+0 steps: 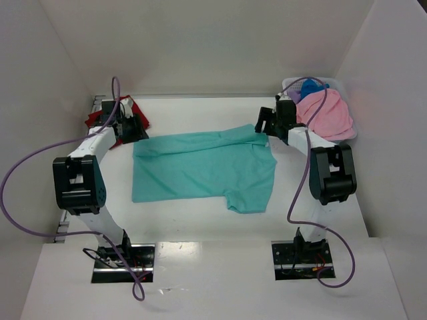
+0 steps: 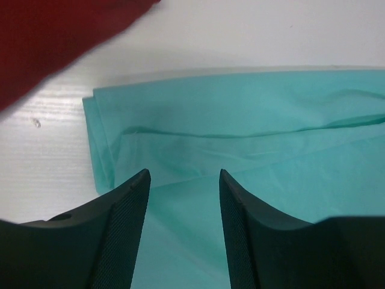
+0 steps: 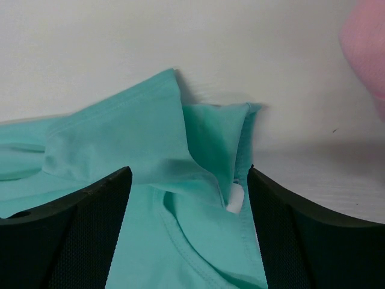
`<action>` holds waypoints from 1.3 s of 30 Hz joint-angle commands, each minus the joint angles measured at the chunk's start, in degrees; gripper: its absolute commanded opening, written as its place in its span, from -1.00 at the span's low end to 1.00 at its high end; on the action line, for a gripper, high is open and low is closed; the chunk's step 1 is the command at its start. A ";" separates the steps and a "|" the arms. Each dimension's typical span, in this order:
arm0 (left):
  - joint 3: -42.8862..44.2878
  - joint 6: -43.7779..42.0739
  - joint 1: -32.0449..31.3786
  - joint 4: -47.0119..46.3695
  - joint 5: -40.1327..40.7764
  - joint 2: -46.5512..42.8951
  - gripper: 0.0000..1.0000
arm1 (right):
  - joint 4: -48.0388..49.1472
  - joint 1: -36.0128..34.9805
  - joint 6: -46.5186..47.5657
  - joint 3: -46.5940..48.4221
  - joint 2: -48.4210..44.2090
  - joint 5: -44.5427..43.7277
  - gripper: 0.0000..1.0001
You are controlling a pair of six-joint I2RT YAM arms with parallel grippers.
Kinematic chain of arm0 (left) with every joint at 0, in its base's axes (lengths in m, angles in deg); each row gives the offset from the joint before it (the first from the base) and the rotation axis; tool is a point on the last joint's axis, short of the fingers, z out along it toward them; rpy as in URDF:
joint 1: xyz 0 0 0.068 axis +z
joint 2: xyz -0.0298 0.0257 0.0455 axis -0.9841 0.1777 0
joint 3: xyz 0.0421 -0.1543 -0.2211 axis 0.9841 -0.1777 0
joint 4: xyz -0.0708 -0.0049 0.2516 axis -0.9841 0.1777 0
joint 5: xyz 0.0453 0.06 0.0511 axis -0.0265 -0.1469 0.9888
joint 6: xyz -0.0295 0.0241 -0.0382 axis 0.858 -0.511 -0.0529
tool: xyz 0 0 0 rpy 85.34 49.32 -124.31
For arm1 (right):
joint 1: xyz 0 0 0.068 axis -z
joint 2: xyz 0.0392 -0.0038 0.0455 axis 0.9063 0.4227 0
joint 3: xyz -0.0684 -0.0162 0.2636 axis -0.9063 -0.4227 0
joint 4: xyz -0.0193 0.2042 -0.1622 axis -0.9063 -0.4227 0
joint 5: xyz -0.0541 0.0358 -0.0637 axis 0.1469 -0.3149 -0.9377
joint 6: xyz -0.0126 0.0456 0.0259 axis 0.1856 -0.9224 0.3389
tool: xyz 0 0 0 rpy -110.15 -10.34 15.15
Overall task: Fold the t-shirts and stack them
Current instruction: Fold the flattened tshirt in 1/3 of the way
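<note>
Jaws of left gripper [image 2: 184, 174] stand apart, empty, over far-left corner of teal t-shirt [image 1: 203, 170]. Right gripper [image 3: 189, 171] is wide open, empty, over its far-right corner. The shirt lies flat on table [image 1: 200, 230], far edge doubled over. Dark red t-shirt [image 1: 100, 119] lies far-left of it. Pink t-shirt [image 1: 327, 115] sits in white basket [image 1: 292, 83] far-right of it.

L gripper [image 2: 184, 180] open over teal shirt [image 2: 252, 132], red shirt [image 2: 54, 36] nearby.
</note>
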 commanded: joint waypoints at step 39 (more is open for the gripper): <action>17.62 -0.81 -5.76 4.66 6.18 22.51 0.25 | -4.66 -2.75 2.96 14.84 12.17 6.20 0.56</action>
